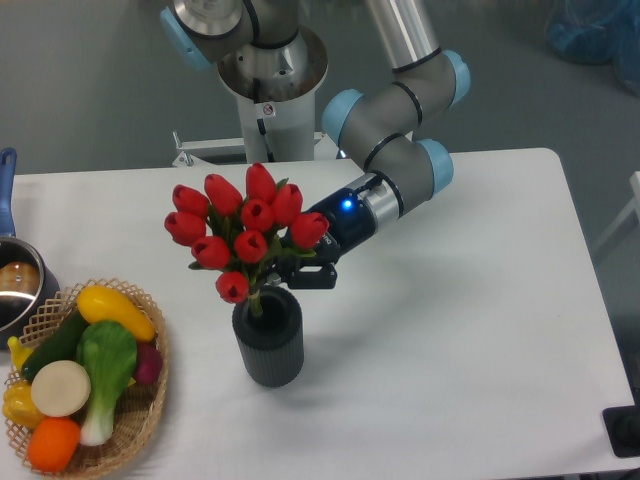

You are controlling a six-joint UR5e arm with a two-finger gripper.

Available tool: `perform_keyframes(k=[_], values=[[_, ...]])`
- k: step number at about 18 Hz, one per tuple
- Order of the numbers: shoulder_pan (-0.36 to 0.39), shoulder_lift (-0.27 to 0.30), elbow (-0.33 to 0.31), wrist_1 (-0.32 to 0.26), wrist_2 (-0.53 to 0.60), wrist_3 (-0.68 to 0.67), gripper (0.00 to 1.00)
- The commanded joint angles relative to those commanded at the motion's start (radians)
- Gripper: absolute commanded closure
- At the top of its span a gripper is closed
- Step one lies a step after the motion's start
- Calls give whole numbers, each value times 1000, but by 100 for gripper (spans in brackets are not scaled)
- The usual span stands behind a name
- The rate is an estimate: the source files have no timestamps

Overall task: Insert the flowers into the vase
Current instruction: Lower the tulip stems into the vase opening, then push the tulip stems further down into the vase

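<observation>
The flowers (pixel 245 235), a bunch of red tulip buds with green leaves, are held upright with their stem ends just over the mouth of the vase (pixel 268 345). The vase is dark grey and ribbed and stands on the white table, left of centre. My gripper (pixel 297 271) reaches in from the right, just above the vase's rim and right beside the stems. Buds and leaves hide its fingertips, so I cannot tell whether it holds the stems.
A woven wicker basket (pixel 150 400) of toy vegetables sits at the front left corner. A metal pot (pixel 15 285) with a blue handle is at the left edge. The arm's base (pixel 270 80) stands behind the table.
</observation>
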Motion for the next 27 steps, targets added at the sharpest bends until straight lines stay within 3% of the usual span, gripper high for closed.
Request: perform_keyframes(k=[12, 27], values=[[14, -60, 2, 0, 0, 83, 93], [26, -74, -3, -2, 5, 89, 88]])
